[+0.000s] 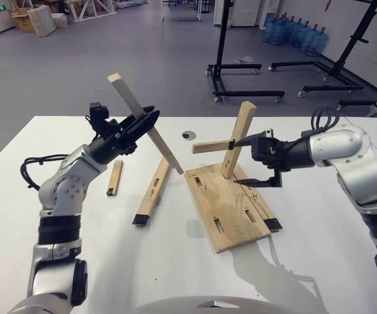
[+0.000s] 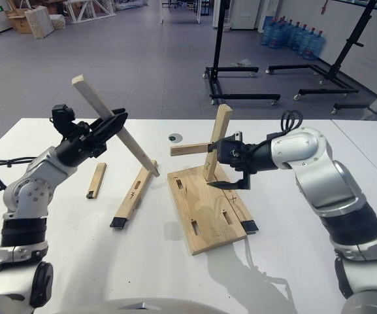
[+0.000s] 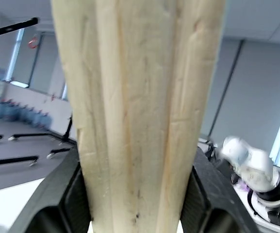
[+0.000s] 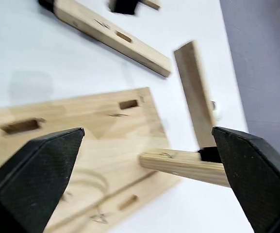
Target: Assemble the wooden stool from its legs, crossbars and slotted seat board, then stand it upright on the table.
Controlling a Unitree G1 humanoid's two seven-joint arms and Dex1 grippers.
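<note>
My left gripper [image 1: 142, 124] is shut on a long wooden leg [image 1: 136, 111], held tilted in the air above the table's left half; the same leg [image 3: 135, 111] sits between its fingers [image 3: 76, 194] in the left wrist view. The slotted seat board [image 1: 230, 209] lies flat at centre right. One leg [image 1: 237, 140] stands upright in it with a crossbar [image 1: 209, 147] sticking out sideways. My right gripper [image 1: 242, 161] is open, its fingers spread beside that upright leg [image 4: 178, 165]. Another leg [image 1: 152, 193] with a black foot cap lies beside the board.
A short crossbar [image 1: 114, 178] lies on the table to the left. A further leg's black-capped end [image 1: 273, 224] pokes out at the seat board's right edge. A round grommet [image 1: 188, 135] sits near the table's far edge. Black stands [image 1: 244, 82] are on the floor beyond.
</note>
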